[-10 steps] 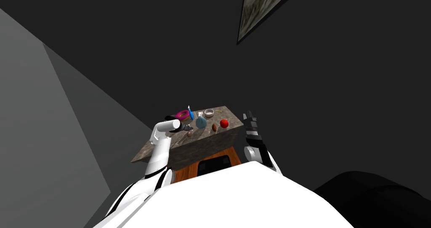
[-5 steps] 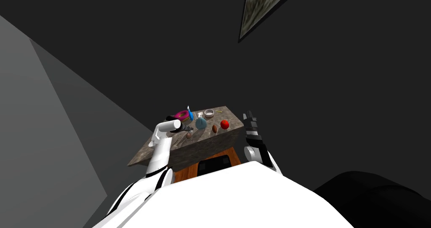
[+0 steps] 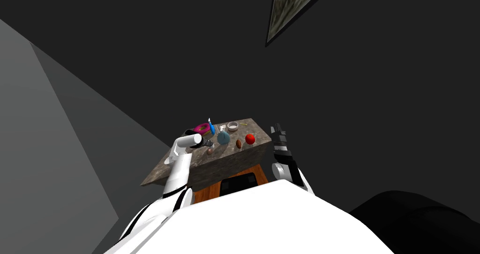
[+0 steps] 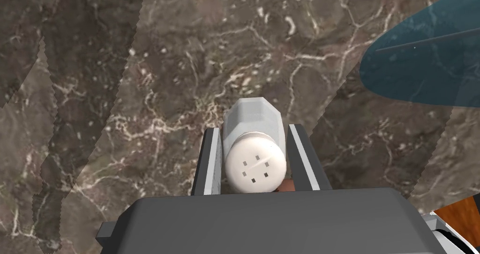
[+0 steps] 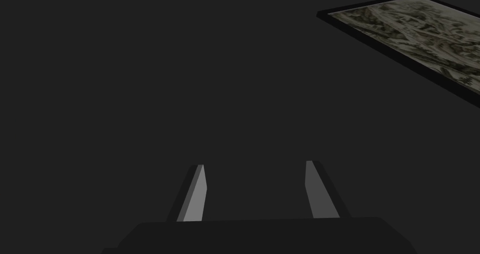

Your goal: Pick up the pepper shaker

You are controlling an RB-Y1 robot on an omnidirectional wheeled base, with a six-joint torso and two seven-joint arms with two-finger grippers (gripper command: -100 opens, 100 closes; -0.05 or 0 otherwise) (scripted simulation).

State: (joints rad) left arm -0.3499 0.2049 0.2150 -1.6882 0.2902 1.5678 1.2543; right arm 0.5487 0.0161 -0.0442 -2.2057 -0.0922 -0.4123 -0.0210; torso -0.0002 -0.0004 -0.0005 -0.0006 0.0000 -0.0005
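The pepper shaker (image 4: pixel 254 143) is a pale grey, faceted body with a round white cap pierced by several holes. It stands on the brown marbled tabletop (image 4: pixel 164 78). My left gripper (image 4: pixel 254 128) is around it, and both fingers (image 4: pixel 213 162) press its sides. In the head view the left gripper (image 3: pixel 209 144) reaches over the table's left part, next to a teal bottle (image 3: pixel 223 137). My right gripper (image 3: pixel 277 129) is raised beside the table's right edge, with its fingers (image 5: pixel 197 190) open and nothing between them.
On the tabletop (image 3: pixel 234 156) lie a pink ring-shaped thing (image 3: pixel 203 127), a small bowl (image 3: pixel 233 125), a brown oval thing (image 3: pixel 238 143) and a red fruit (image 3: pixel 250 138). The teal bottle (image 4: pixel 422 63) is close to the left gripper. An orange-brown cabinet (image 3: pixel 234 181) stands under the top.
My left gripper's fingers have closed in from wide open onto the shaker. The head view has shifted slightly. The right arm has not moved.
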